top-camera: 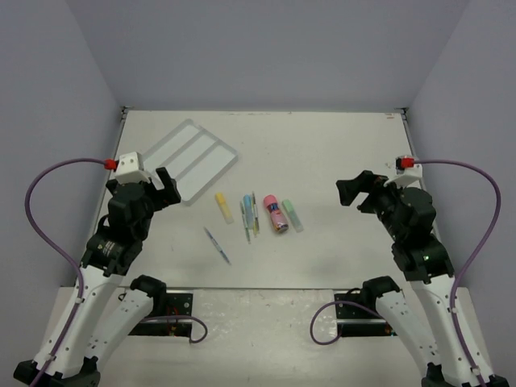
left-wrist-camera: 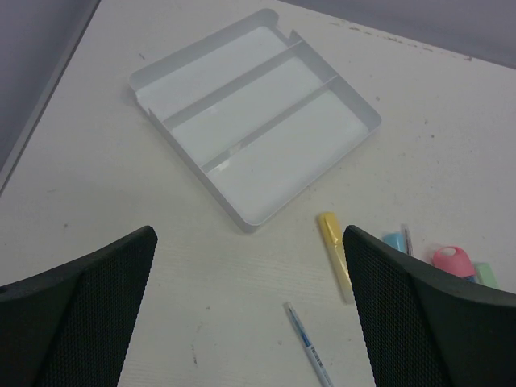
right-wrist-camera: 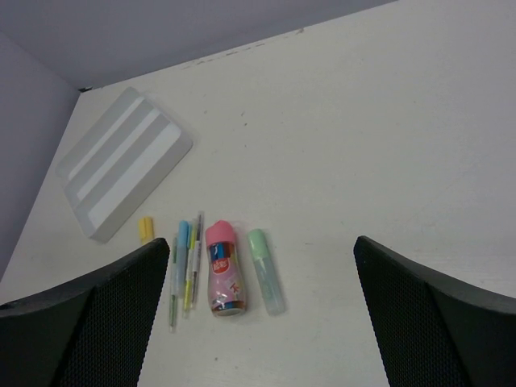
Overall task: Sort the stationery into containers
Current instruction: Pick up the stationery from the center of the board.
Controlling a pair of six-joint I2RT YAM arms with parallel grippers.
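Note:
A clear white tray (top-camera: 193, 159) with three long compartments lies at the back left; it also shows in the left wrist view (left-wrist-camera: 255, 121) and the right wrist view (right-wrist-camera: 121, 161). On the table's middle lie a yellow highlighter (top-camera: 223, 207), a blue-capped marker (top-camera: 247, 211) among thin pens (top-camera: 255, 214), a pink-capped tube (top-camera: 275, 214), a pale green highlighter (top-camera: 292, 215) and a lone thin pen (top-camera: 217, 245). My left gripper (top-camera: 167, 187) is open and empty, beside the tray. My right gripper (top-camera: 355, 193) is open and empty, right of the items.
Grey walls enclose the table on the left, back and right. Purple cables loop off both arms. The arm bases stand at the near edge.

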